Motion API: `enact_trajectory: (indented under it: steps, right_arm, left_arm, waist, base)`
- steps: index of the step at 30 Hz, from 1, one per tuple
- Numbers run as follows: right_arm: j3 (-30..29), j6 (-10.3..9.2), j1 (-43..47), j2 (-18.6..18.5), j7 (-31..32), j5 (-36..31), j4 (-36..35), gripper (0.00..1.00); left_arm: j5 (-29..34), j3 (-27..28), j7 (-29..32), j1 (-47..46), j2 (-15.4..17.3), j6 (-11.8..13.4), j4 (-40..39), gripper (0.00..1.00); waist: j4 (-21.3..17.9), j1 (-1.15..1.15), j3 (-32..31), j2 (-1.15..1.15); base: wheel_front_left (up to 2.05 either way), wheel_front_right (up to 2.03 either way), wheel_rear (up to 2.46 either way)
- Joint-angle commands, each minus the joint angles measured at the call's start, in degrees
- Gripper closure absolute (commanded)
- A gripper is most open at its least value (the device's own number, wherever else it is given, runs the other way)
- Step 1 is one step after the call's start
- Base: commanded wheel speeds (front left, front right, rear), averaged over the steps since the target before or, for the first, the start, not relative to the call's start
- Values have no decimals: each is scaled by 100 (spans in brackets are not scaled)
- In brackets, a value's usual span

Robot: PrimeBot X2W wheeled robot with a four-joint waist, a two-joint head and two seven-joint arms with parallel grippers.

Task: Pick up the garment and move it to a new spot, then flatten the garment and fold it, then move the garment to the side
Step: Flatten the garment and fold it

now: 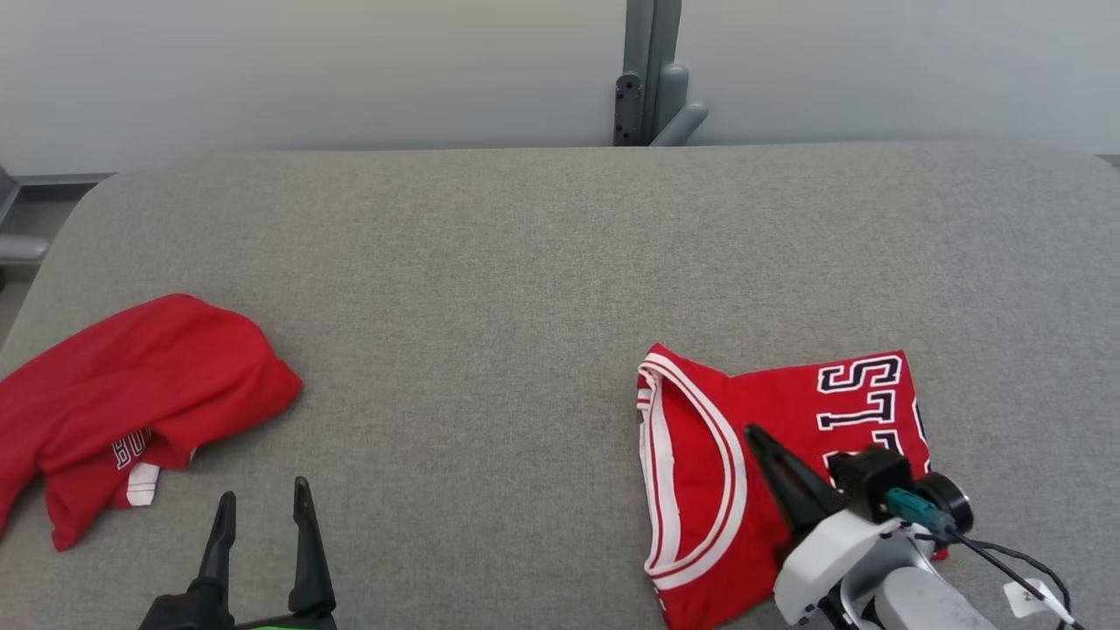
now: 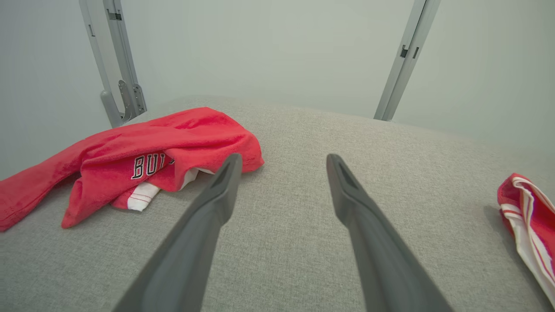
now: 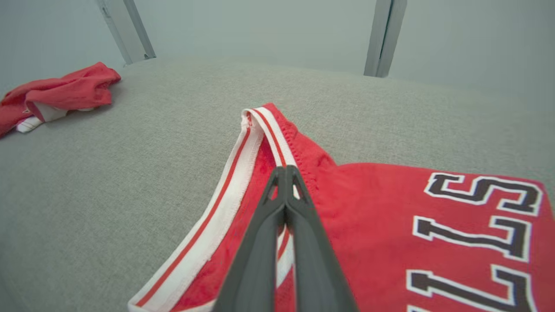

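Observation:
A folded red jersey (image 1: 700, 455) with white trim and dark letters lies at the front right of the grey padded table (image 1: 525, 289). My right gripper (image 1: 757, 435) is shut, its fingertips together just over the jersey's neckline trim (image 3: 260, 143); no cloth shows pinched between them (image 3: 285, 169). A second red garment (image 1: 131, 385) lies crumpled at the left edge, lettering partly showing (image 2: 149, 164). My left gripper (image 1: 264, 490) stands open at the front left, just right of the crumpled garment, with nothing between its fingers (image 2: 282, 158). The jersey's edge (image 2: 527, 208) shows far right in the left wrist view.
A grey metal post (image 1: 652, 79) stands behind the table's back edge against a pale wall. The table's rounded left corner (image 1: 79, 201) is close to the crumpled garment. Bare grey surface lies between the two garments.

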Motion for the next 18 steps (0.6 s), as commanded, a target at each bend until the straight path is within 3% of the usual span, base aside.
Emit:
enact_trajectory:
  steps: [1,2,3,4,5,6,11,18]
  right_arm:
    - [-379,-6,292,-35,-16,-213,-347,100]
    - [-568,-6,402,-54,-16,-333,-535,100]
    - [-782,-7,538,-64,-17,-445,-716,56]
    - [-782,-7,538,-64,-17,-445,-716,56]
    - [-978,-7,687,-59,-17,-537,-864,22]
    - [-1144,-6,821,-44,-17,-646,-1008,0]
    - [-1901,-6,1266,53,-18,-936,-1554,0]
    - [-2706,-7,1434,220,-18,-1329,-1738,0]
  left_arm:
    - [36,94,-14,94,9,17,-30,0]
    - [66,131,-15,113,8,14,-41,0]
    - [87,164,-14,138,9,6,-39,0]
    - [87,164,-14,138,9,6,-39,0]
    - [111,200,-14,165,8,-7,-33,0]
    - [142,234,-14,184,9,-19,-29,0]
    - [225,434,-14,255,9,11,-99,0]
    - [372,515,-15,268,9,-53,-114,0]
  waist:
    - [-138,0,-109,0]
    - [-175,0,-137,0]
    - [-209,0,-175,0]
    - [-209,0,-175,0]
    - [-242,0,-221,0]
    - [-279,0,-261,0]
    - [-470,0,-351,0]
    - [-617,0,-370,0]
  base:
    - [0,0,0]
    - [0,0,0]
    - [0,0,0]
    - [0,0,0]
    - [0,0,0]
    - [0,0,0]
    - [0,0,0]
    - [0,0,0]
